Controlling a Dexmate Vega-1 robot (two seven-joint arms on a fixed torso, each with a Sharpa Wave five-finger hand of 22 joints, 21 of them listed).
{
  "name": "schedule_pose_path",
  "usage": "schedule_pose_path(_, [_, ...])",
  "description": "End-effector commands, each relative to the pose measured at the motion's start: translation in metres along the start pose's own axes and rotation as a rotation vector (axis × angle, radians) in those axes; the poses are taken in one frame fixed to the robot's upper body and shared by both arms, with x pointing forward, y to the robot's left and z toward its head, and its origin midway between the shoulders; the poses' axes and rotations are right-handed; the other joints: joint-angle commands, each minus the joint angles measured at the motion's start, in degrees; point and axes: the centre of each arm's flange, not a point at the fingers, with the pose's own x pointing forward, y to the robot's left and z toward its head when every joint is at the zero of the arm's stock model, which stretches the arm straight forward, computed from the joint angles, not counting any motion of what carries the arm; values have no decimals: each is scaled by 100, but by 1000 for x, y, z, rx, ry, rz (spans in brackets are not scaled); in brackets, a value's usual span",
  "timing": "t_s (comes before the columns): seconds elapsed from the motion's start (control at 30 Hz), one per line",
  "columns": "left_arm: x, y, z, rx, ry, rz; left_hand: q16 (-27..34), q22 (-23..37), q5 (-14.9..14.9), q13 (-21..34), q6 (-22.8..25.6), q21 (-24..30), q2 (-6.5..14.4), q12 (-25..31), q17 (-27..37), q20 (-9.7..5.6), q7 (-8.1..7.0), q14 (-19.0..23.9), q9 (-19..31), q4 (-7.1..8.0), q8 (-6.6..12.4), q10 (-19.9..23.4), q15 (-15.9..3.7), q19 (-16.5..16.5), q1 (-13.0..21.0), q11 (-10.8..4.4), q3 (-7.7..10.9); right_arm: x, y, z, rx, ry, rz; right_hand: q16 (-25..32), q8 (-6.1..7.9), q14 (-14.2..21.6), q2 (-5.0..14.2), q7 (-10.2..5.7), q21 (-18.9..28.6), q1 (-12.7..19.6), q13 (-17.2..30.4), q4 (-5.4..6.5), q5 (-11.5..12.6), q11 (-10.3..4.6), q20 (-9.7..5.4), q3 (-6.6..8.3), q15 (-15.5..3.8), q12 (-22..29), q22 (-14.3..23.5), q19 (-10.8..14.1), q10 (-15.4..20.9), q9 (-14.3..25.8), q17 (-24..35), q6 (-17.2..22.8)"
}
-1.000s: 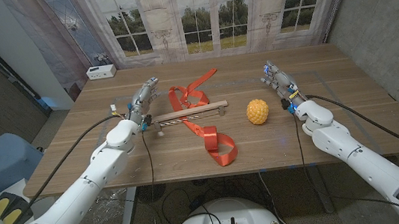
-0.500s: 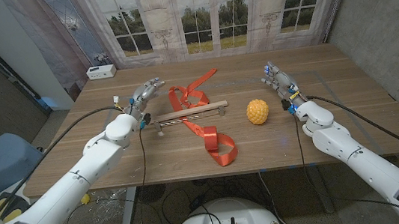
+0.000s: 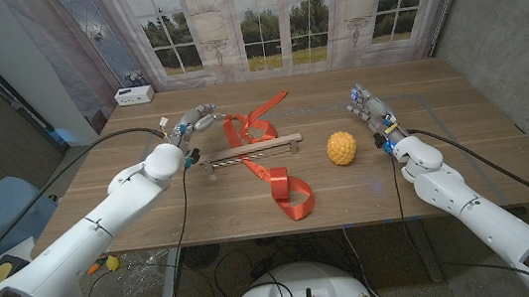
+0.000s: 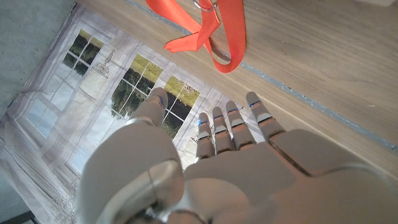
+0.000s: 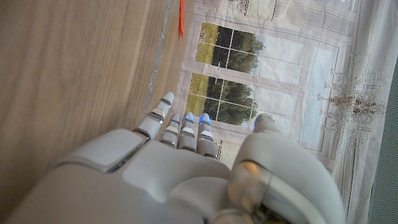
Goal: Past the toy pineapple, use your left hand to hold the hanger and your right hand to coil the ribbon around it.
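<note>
The counter (image 3: 466, 160) carried everything mid-way across: the orange ribbon (image 3: 266, 158) sprawled over and under the wooden hanger (image 3: 250, 150), with the toy pineapple (image 3: 342, 148) just to the right of the hanger's end. The left hand (image 3: 192, 124) hovered near the hanger's left end, fingers spread and holding nothing, not yet touching it as far as I could tell from the head view. The right hand (image 3: 367, 105) sat well apart past the pineapple, fingers apart too, nothing in it.

My take: the left should've come down on the bare left end of the bar, clear of the ribbon, and gripped firmly so the hanger wouldn't spin once coiling started.
</note>
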Motion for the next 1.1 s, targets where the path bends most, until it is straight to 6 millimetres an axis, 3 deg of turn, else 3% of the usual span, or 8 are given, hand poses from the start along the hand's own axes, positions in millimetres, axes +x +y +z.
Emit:
schedule_pose_path(0.03, [-5,0,20,225,54,18,117,23,11,46,148,-33,-63,67,47,10,10,267,35,42,31,225,-93,86,172,-18,-80,0,-5,-3,10,-2,0,39,20,28,0,2,30,12,5,-1,5,-10,20,63,23,32,26,53,60,28,16,76])
schedule_pose_path(0.37, [-2,-6,29,339,97,-27,123,30,11,81,217,-51,-100,94,72,-34,-56,294,41,76,21,325,-109,109,254,-53,-169,0,-9,-4,17,-8,2,38,12,27,1,9,29,-2,5,-7,2,-29,21,74,17,24,27,54,47,28,18,63])
schedule_pose_path(0.57, [-1,-9,31,393,132,-62,404,58,22,142,367,67,-21,188,193,-123,-74,839,47,145,4,634,-315,493,408,-94,-343,-1,-10,-5,21,-6,0,38,11,26,2,4,30,-12,5,-8,0,-21,21,79,16,28,27,55,58,28,20,60])
schedule_pose_path(1.1, [0,-18,38,558,205,-105,511,70,40,191,719,82,-58,261,276,-103,-107,910,49,115,75,877,-365,570,614,-152,-497,-1,-11,-6,22,-9,-1,37,10,24,4,0,30,-33,5,-13,-4,-32,19,92,16,25,27,56,57,28,22,61])
